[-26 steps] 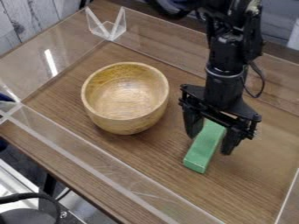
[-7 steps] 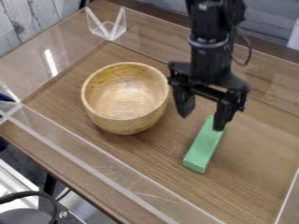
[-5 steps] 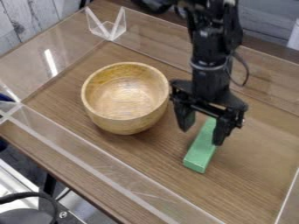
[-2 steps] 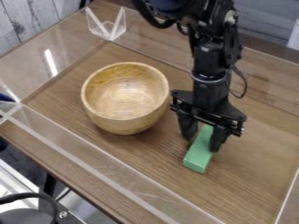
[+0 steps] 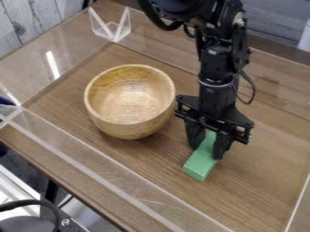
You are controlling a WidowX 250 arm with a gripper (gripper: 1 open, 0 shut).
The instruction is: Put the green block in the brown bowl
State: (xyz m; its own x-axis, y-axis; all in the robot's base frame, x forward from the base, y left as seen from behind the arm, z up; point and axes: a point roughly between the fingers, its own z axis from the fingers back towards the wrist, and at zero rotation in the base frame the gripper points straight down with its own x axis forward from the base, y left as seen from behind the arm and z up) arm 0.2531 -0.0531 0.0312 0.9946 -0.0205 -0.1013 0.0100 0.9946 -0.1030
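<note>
Running from about 7 o'clock up to 1 o'clock, the green block [image 5: 201, 165] lay flat on the table [image 5: 145, 186], its near end sticking out toward 7 o'clock from the claw [image 5: 208, 146]. The fingers were down around its far part, one toward 9 o'clock and the other toward 3, so a squeeze across the short width looked right. Whether they had clamped it or merely flanked it, I could not tell. Farther off, toward 10 or 11 o'clock from the block, sat the brown bowl [image 5: 118, 130], where a lift would need to carry it.
</note>
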